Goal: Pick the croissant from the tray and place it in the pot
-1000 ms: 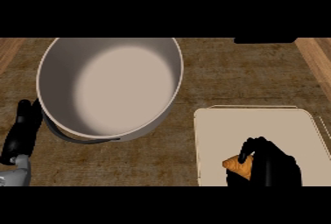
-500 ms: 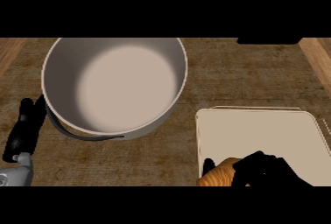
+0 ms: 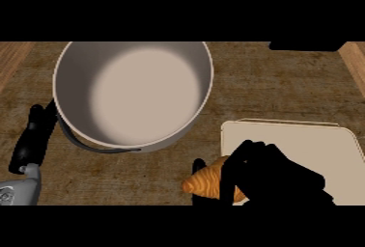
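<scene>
A golden-brown croissant [image 3: 203, 182] is held at the lower middle of the head view, just left of the cream tray [image 3: 314, 144], with my right hand [image 3: 267, 176] shut on it. The black fingers cover its right half. The large grey pot [image 3: 135, 91] stands to the upper left, with nothing inside it, a short way from the croissant. My left hand [image 3: 32, 140] rests at the left edge beside the pot, fingers straight and pointing up.
A wooden strip [image 3: 353, 58] runs along the counter's right side and another along the far left. A dark object [image 3: 303, 46] sits at the top right. Brown counter surface lies between the pot and the tray.
My right hand has lifted the croissant off the tray and carried it left, past the tray's left edge toward the pot. The left hand stays where it was.
</scene>
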You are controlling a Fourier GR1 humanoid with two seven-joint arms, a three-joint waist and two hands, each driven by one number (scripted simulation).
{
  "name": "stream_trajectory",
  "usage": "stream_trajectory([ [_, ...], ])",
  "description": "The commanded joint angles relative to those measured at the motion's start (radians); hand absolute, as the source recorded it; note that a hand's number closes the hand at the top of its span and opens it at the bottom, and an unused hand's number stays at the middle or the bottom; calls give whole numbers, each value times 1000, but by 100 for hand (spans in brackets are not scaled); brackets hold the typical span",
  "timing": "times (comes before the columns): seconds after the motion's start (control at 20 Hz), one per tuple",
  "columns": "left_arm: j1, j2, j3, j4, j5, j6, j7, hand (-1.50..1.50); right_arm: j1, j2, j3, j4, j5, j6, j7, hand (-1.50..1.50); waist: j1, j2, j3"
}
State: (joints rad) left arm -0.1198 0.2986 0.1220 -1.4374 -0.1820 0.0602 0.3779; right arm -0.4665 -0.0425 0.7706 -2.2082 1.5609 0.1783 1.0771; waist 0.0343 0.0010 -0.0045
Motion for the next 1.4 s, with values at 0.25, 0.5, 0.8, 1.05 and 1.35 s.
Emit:
stream_trajectory([
  [0.25,-59,-11,-18,16,-17,4,32,0,-352,42,-196,301,-326,-14,232,150,22,6,1],
  [0.5,-53,-23,-18,38,-18,9,3,0,-484,42,-279,545,-482,-92,224,150,32,8,1],
  [0.8,-56,-10,-19,35,-6,-22,-7,0,-550,42,-325,761,-651,-279,199,150,50,14,2],
  [1.05,-84,-33,-36,26,-28,4,22,0,-557,42,-290,932,-757,-457,131,-150,58,18,3],
  [1.35,-60,-28,-29,42,-28,-1,-10,0,-564,42,-322,930,-823,-734,37,-150,41,13,4],
])
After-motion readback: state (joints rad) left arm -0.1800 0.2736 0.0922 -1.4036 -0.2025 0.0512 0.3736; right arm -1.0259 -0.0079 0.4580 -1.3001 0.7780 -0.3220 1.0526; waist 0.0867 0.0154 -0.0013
